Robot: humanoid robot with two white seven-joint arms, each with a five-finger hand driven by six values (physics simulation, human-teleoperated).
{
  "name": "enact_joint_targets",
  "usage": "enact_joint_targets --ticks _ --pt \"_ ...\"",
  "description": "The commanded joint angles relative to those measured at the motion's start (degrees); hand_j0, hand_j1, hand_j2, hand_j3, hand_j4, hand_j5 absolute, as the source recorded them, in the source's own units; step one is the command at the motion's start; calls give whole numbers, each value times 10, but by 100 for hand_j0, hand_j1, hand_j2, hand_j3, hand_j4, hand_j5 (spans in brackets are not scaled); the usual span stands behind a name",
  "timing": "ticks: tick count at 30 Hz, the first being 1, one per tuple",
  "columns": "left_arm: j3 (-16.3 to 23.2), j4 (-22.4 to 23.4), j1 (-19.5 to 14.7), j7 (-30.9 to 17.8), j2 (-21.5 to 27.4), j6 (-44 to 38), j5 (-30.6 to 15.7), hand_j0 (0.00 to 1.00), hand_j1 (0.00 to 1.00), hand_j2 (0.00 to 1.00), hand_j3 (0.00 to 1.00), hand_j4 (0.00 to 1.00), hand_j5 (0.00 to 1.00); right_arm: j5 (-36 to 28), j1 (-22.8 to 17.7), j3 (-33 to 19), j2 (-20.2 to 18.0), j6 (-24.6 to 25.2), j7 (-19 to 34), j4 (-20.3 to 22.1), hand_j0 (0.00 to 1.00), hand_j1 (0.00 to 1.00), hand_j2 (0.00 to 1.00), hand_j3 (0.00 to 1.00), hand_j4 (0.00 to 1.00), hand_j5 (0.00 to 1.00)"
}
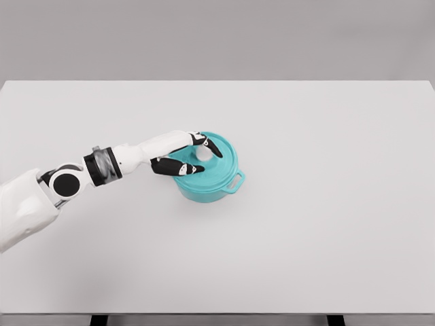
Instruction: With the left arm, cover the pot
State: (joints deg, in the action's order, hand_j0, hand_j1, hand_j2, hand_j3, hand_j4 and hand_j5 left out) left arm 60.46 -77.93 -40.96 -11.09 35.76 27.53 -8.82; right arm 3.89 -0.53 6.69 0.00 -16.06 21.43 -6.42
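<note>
A teal pot (207,187) stands on the white table (326,204), left of the middle. Its teal lid (216,165) lies on top of it, with a white knob (203,153) in the centre. One side handle (236,182) sticks out at the pot's right. My left hand (192,153) reaches in from the left and sits over the lid. Its black-tipped fingers (212,147) curl around the knob, and the thumb (180,167) lies across the lid's near left edge. The lid looks level on the pot's rim.
The white table's far edge runs across the top of the view and its near edge along the bottom. My left forearm (102,166) crosses the table's left part just above the surface.
</note>
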Motion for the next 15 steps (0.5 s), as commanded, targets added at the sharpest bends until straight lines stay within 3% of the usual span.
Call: enact_joint_targets --ticks 1,15 --pt "1 1 -1 -3 0 1 5 67 67 67 67 67 67 0 0 0 0 0 0 0 100 100 100 100 100 100" --pt "-1 -2 -3 -3 0 1 1 67 67 67 67 67 67 0 0 0 0 0 0 0 100 100 100 100 100 100"
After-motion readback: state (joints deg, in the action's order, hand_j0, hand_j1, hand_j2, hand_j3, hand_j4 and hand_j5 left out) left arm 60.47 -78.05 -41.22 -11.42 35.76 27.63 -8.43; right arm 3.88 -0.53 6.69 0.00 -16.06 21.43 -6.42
